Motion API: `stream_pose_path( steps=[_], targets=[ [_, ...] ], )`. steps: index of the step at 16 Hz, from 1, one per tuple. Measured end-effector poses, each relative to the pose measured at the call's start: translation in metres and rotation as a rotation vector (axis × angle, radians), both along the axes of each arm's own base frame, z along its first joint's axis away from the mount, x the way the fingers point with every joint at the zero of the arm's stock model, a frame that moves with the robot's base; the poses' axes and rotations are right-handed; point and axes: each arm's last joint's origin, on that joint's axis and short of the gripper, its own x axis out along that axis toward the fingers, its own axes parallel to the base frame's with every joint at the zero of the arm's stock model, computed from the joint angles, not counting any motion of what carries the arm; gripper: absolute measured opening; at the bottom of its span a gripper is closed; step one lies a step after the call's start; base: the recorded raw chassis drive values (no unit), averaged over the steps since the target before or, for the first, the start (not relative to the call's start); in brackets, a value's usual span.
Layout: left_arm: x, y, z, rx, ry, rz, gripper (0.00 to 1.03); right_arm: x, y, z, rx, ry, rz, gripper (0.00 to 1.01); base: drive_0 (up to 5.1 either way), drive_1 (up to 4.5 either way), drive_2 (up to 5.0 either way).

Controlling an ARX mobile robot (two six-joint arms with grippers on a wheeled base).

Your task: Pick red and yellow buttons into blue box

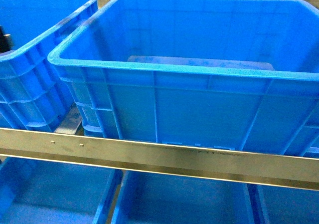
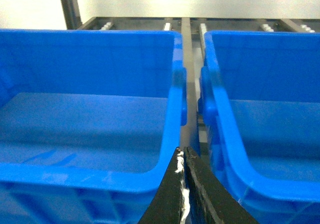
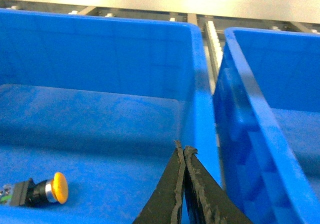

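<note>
The yellow button [image 3: 37, 190] lies on its side on the floor of a blue crate [image 3: 197, 84], low on the left of the right wrist view, its yellow cap pointing right. My right gripper [image 3: 184, 151] is shut and empty, hovering to the right of the button near that crate's right wall. The red button is out of view. The blue box [image 1: 164, 69], large and deep with a thick rim, fills the middle of the head view. My left gripper [image 2: 183, 156] is shut and empty, over the gap between two blue crates. Neither gripper shows in the head view.
A second deep crate [image 1: 30, 54] stands left of the blue box, with a dark object [image 1: 4, 40] at its far left edge. A metal shelf rail [image 1: 149, 151] crosses the front, with more blue crates [image 1: 164, 199] below it. A roller track [image 2: 187, 59] runs between the crates.
</note>
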Motion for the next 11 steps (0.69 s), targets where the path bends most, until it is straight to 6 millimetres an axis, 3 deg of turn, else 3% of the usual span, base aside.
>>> stream_pose_path(
  steps=[5,7,11],
  targets=[
    [-0.045,0.016,-0.016,0.001,0.005,-0.001,0.02,-0.048,-0.011,-0.01,0.001,-0.011,0.006,0.02,0.0,0.0,0.0],
    [-0.059,0.023,-0.02,0.001,0.003,-0.015,0.02,-0.064,-0.023,-0.023,0.001,0.035,-0.001,0.02,0.0,0.0,0.0],
    [-0.081,0.03,-0.032,0.001,-0.005,-0.003,0.02,-0.087,-0.023,-0.019,0.001,0.013,0.005,0.02,0.0,0.0,0.0]
  ],
)
